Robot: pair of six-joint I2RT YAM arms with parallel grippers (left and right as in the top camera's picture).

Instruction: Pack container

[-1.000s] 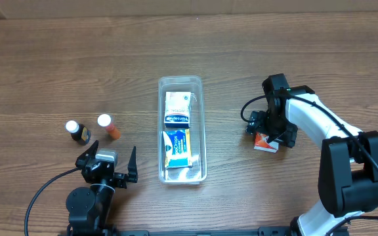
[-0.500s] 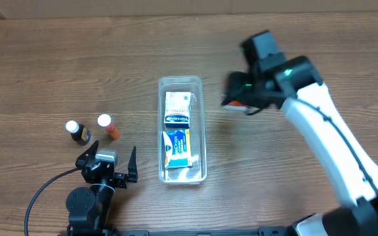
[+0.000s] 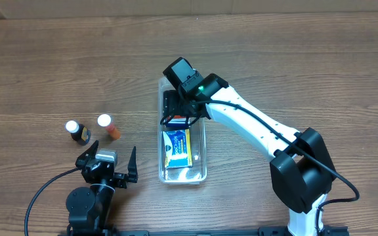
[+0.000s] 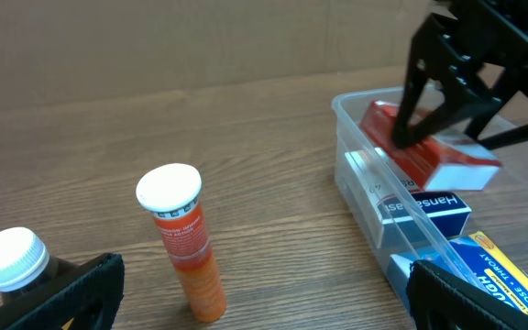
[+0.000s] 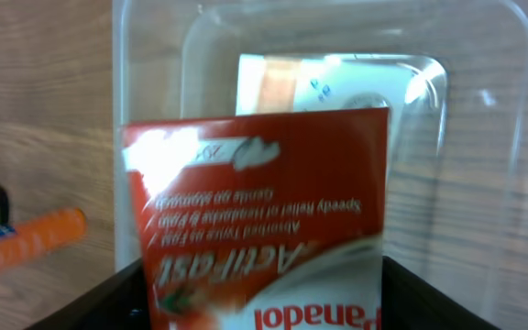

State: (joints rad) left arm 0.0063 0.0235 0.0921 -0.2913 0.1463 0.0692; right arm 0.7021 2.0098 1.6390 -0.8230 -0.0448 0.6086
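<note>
The clear plastic container stands mid-table and holds a blue and yellow box at its near end; it also shows in the left wrist view and the right wrist view. My right gripper is opening around a red and white Panadol box, held over the container's far half above a white and blue box. The red box also shows in the left wrist view. My left gripper is open and empty at the near left.
An orange tube with a white cap and a dark bottle with a white cap stand left of the container, just beyond my left gripper. They also show in the left wrist view: the tube, the bottle.
My right arm has lifted the red box from the table at the right and swung it left, over the container. The left arm has not moved.
</note>
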